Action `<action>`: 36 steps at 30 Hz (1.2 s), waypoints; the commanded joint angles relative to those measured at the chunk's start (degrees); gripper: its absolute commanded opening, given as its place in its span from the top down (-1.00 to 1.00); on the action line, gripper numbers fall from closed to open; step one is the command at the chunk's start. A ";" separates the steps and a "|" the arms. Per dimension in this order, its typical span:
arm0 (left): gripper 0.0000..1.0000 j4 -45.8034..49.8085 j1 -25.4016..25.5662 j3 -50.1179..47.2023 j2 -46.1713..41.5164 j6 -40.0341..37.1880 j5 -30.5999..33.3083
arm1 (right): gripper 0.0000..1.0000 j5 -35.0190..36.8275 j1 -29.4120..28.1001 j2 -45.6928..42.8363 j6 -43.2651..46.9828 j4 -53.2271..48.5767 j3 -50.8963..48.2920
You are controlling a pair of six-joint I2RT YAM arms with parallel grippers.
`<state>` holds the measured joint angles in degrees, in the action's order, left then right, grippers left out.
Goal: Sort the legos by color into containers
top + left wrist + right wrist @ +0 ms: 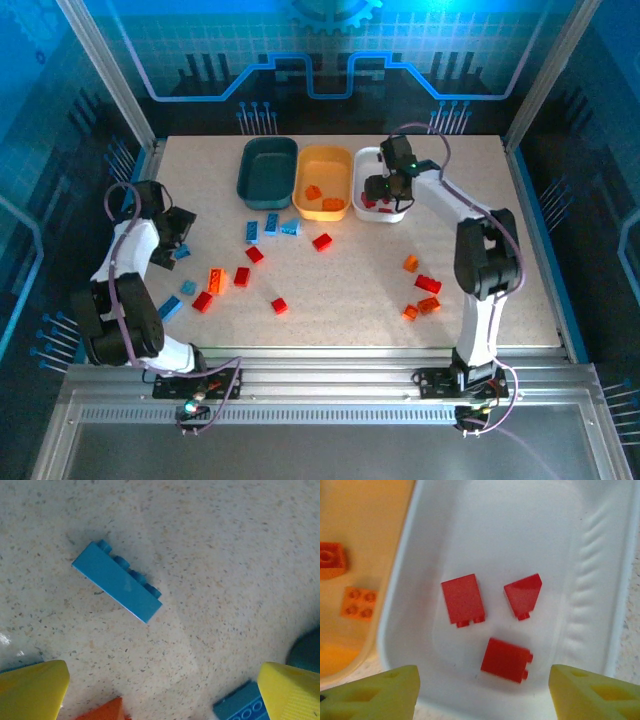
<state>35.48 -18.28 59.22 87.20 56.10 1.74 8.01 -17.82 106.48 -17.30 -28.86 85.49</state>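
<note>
- White tray (392, 215) half hidden under the right arm in the top view; contents hard to make out there.
- Cut off at the lower edge of the left wrist view: an orange-red brick corner (105, 711) and a studded blue brick (240, 706).
- Clear from the right wrist: three red bricks (463, 600) flat in the white tray, orange bricks (357, 602) in the yellow-orange tray (365, 540) alongside.
- Right jaws spread apart above the red bricks, gripping nothing.
- Left jaws wide open over a long blue brick (117, 581) on the bench (225, 555), not touching it.
</note>
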 commanded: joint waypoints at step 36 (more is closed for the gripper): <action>0.30 -2.38 -8.09 7.67 20.13 16.46 -7.42 | -0.36 -3.00 -7.40 -32.30 -4.99 7.61 -27.04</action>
<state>33.76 -26.06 66.41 106.15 73.21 -3.95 4.05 -24.75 75.53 -22.65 -22.15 58.81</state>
